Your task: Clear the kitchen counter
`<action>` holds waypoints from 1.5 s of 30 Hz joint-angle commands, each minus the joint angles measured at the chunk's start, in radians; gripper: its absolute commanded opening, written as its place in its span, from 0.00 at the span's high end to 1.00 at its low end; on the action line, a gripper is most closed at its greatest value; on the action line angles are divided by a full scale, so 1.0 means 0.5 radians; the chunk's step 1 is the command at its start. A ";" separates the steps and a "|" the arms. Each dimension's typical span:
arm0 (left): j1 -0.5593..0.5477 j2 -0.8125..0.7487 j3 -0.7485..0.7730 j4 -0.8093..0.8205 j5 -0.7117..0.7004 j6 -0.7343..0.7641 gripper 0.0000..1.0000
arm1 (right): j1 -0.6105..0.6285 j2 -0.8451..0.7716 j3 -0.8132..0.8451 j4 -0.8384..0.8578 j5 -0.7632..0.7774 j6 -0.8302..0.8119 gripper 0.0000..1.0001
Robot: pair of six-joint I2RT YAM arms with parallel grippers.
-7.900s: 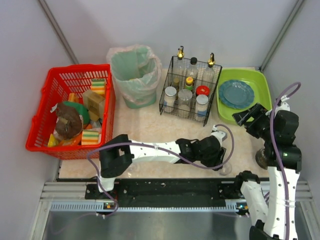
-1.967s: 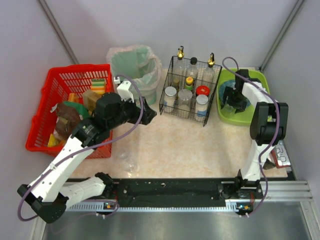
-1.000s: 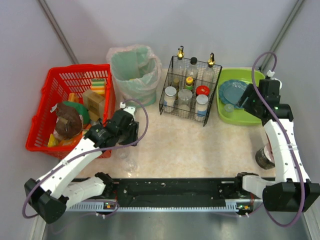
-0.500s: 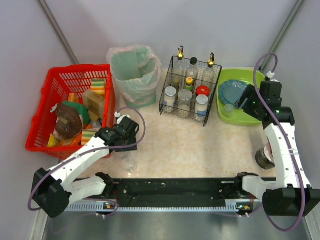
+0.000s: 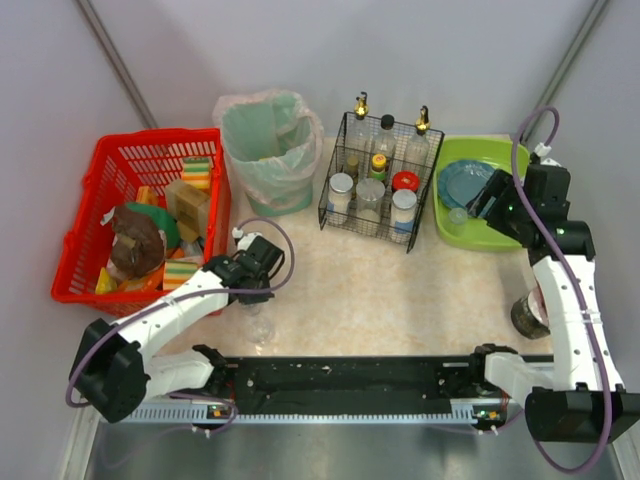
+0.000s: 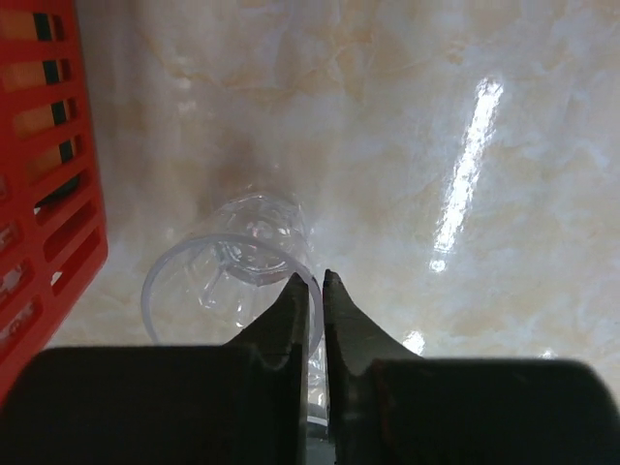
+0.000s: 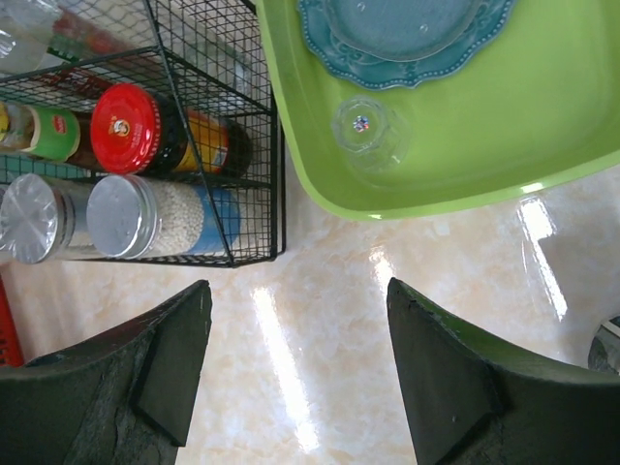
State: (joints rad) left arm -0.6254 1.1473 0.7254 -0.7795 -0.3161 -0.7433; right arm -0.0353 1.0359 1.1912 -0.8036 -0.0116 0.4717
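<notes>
Because the left gripper [image 6: 317, 283] pinches only the thin rim of the clear glass [image 6: 228, 286], its fingers drawn narrow with the glass wall between them, the hold looks slight to me; a slick rim could slip out on the lift, and the glass would drop back onto the kitchen counter [image 6: 465, 116] and perhaps crack or roll; a tilt of the wrist could also swing it against the red basket [image 6: 44, 194], which stands just beside it on the left.

Further right, past the bin [image 5: 300, 150] with its green liner and the wire rack [image 7: 276, 194] of bottles and jars, the right gripper [image 7: 295, 291] hangs with its fingers wide and nothing between them; it is over bare counter just in front of the green tub [image 7: 320, 184], which holds a blue plate [image 7: 407, 29] and a small tumbler [image 7: 368, 126]; a careless sweep there could clip the rack's corner or the tub's rim; near the counter's right edge a dark round vessel [image 5: 525, 318] stands partly hidden by the right arm [image 5: 560, 290], and I cannot tell what it is; that arm could nudge it.

The counter lies directly beneath both grippers; the left one sits low over its front-left part, beside the basket; the right one hangs higher, above its back-right part; with the glass and the dark vessel on it, I judge the clearing unfinished.
</notes>
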 commanded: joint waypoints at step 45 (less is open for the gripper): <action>-0.035 0.378 1.280 1.758 1.985 -0.940 1.00 | 0.706 -0.203 -0.652 2.220 -1.379 1.127 0.01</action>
State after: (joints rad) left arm -0.6415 1.3575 1.3727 -0.0463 0.6395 -1.1568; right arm 0.3000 0.9234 0.8692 0.1349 -0.6899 0.9482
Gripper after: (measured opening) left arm 0.031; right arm 0.987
